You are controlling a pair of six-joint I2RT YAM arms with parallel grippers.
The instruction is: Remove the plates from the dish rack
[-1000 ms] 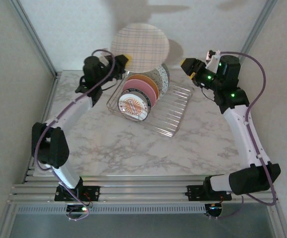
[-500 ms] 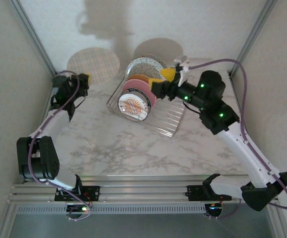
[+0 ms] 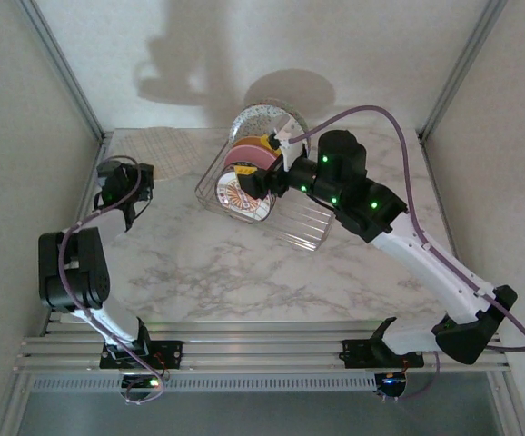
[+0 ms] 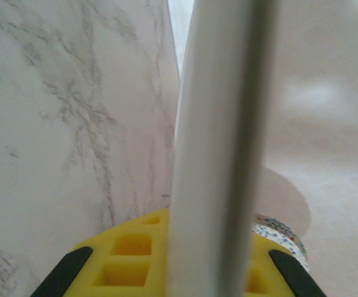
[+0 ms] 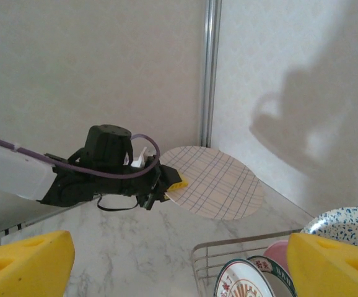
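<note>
Plaid plate [image 3: 167,145] out, upper left, left tool [image 5: 170,184] clamped on rim. Six plates [image 3: 244,156] remain in rack [image 3: 310,222]; right tool [image 3: 255,163] wide open, empty, over them.

The silvery wire dish rack [image 3: 312,213] sits skewed near the middle of the tabletop's [image 3: 244,268] far edge. Six plates stand upright in a row at its left end: two speckled plates [image 3: 264,121] at the back, the orange plate and the pink plate [image 3: 244,156] ahead of them, then a dark-rimmed plate, and the small sunburst plate [image 3: 238,193] in front. The large plaid-lined plate [image 3: 167,145] lies low and nearly flat over the far left corner, its near edge pinched in the left gripper [image 5: 174,184].
</note>
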